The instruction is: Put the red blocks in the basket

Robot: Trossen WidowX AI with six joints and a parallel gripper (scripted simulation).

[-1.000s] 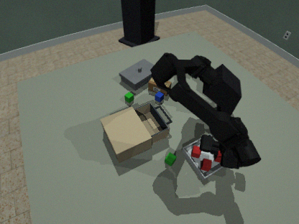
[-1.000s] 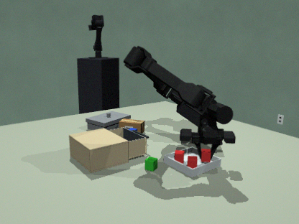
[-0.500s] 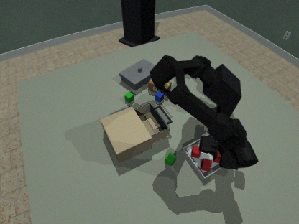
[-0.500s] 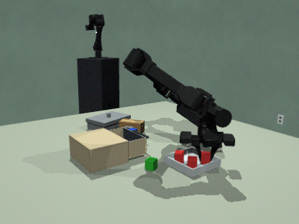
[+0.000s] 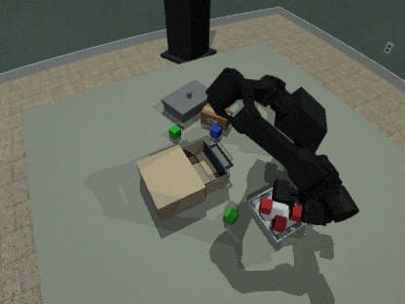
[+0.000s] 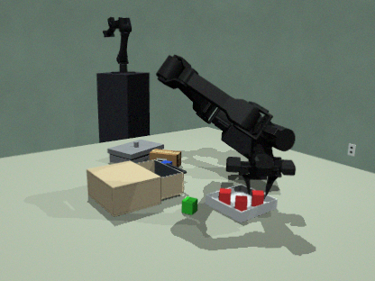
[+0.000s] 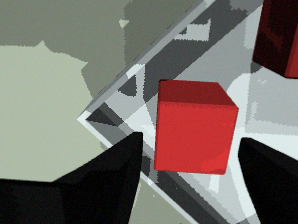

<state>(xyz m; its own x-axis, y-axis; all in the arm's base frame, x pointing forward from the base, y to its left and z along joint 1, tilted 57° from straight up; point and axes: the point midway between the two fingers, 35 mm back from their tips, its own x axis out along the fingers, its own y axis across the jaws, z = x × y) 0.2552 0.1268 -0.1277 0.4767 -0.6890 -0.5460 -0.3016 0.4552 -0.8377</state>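
The grey basket (image 5: pixel 263 225) (image 6: pixel 224 210) (image 7: pixel 150 56) stands upright on the table at the right. Three red blocks lie in it: one (image 5: pixel 266 206) (image 6: pixel 224 194), a second (image 5: pixel 279 223) (image 6: pixel 242 202) and a third (image 5: pixel 296 212) (image 6: pixel 258 197) (image 7: pixel 195 127). My gripper (image 5: pixel 288 207) (image 6: pixel 258 191) (image 7: pixel 190 143) reaches down into the basket. It is open, with its fingers astride the third red block and a gap on each side. In the wrist view a darker red block (image 7: pixel 280 35) shows at the top right.
A tan drawer unit (image 5: pixel 170 182) (image 6: pixel 122 186) has its drawer (image 5: pixel 209 163) (image 6: pixel 170 177) pulled open. Behind it are a grey lidded box (image 5: pixel 187 99) (image 6: pixel 135 150), a small brown box (image 5: pixel 214 116) (image 6: pixel 167 155), a blue block (image 5: pixel 216 131) and a green block (image 5: pixel 174 132) (image 5: pixel 231 215) (image 6: pixel 189 204).
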